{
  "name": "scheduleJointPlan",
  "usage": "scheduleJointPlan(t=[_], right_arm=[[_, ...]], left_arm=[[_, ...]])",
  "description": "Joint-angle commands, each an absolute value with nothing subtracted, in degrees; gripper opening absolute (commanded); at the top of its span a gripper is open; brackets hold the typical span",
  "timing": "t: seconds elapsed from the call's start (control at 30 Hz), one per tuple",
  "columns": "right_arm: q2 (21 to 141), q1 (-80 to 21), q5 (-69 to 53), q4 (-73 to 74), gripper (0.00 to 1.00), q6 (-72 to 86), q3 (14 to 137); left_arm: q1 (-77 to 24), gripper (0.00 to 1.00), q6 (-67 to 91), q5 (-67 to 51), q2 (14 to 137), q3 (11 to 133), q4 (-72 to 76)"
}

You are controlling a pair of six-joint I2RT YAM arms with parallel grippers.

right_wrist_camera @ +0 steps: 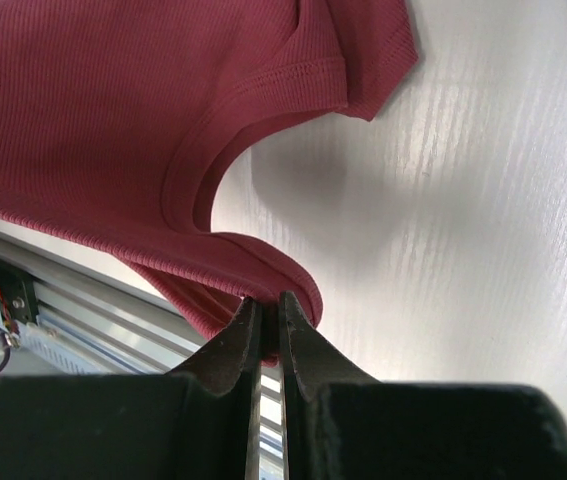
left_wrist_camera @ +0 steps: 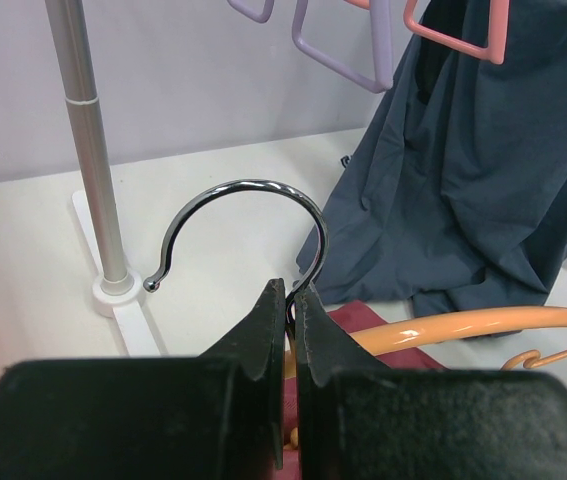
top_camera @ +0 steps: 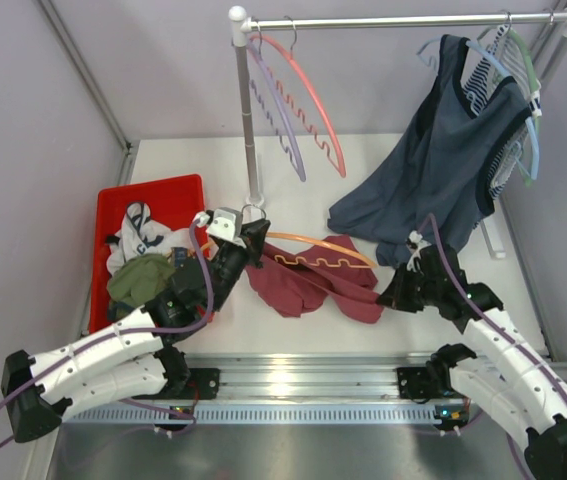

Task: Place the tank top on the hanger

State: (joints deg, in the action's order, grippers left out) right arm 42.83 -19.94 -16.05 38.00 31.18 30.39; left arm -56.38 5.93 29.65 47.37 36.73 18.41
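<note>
Toward the middle of the desk's near edge, the hanger (top_camera: 323,246) lies lengthwise left to right across the tank top's (top_camera: 308,288) far side — left gripper (top_camera: 253,236) clamped tight on its neck, right gripper (top_camera: 395,294) pinching the cloth's right-hand edge.

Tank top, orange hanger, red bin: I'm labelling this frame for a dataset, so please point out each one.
tank top (top_camera: 308,290), top external view, middle of the maroon cloth.
hanger (left_wrist_camera: 483,323), left wrist view, curved orange arm.
red bin (top_camera: 178,200), top external view, bare inside near its far wall.
</note>
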Motion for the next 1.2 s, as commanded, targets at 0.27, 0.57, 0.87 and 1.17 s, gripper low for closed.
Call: scheduleJointPlan(t=[0.27,0.57,0.87,1.17], right_arm=[[43.4,-18.7,-17.3,33.9,0.0,32.1,28.8],[44.2,-18.8,-17.7,32.8,0.0,32.1,27.6],[45.5,-18.7,-17.1,32.2,0.0,32.3,28.0],[45.9,-17.0,-16.3,34.8,0.0,30.3,31.8]], left_arm=[[-56.2,0.0,5.6,31.2,45.7,37.5,25.2],[-56.2,0.0,5.6,31.3,45.4,37.4,25.2],[-56.2,0.0,5.7,30.5,44.7,37.0,24.7],[-56.2,0.0,4.4,30.0,44.4,36.2,23.3]])
